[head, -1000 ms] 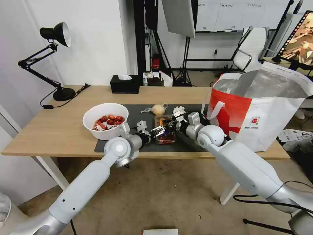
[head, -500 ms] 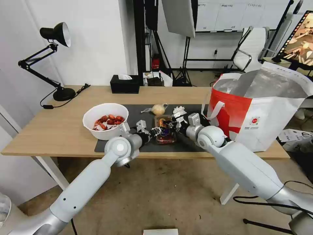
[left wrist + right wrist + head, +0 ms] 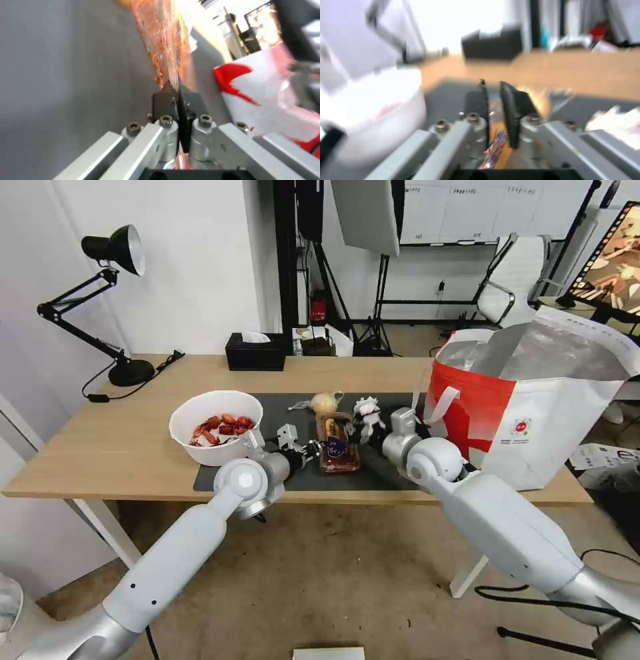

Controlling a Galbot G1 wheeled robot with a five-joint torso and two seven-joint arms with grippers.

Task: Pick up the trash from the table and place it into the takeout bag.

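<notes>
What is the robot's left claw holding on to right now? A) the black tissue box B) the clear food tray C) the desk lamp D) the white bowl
B: only the left claw is pinched on the edge of the clear food tray on the dark mat; the white bowl sits beside them untouched.

Studio-like office, light stands, whiteboard, swivel chair, desk lamp

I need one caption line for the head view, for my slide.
The left gripper pinches the clear tray on the grey mat, between the white bowl and takeout bag.
</notes>
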